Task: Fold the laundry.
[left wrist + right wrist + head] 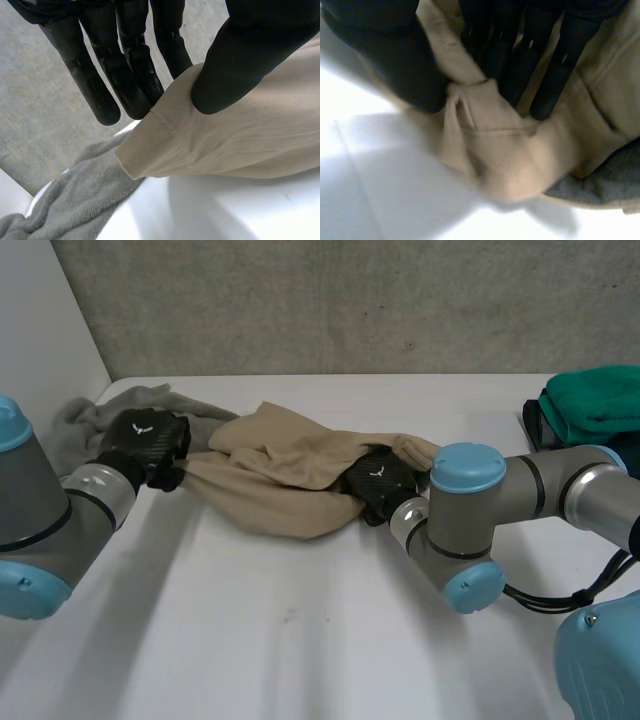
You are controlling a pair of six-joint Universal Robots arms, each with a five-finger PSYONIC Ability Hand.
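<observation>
A crumpled beige garment point(280, 475) lies across the middle of the white table point(300, 640). My left hand point(150, 445) is at its left end. In the left wrist view the thumb point(250, 50) presses a ribbed hem corner of the beige garment point(240, 135) against the straight fingers point(130, 65). My right hand point(380, 480) sits on the garment's right end. There the thumb point(395, 55) and fingers point(555, 75) pinch a bunched fold of the beige cloth point(495, 145) between them.
A grey cloth point(95, 420) lies at the table's far left corner, just past my left hand, and reaches under the beige hem point(75, 200). Folded green towels point(595, 405) are stacked at the far right. A bit of grey fabric point(605, 180) shows beneath the beige fold.
</observation>
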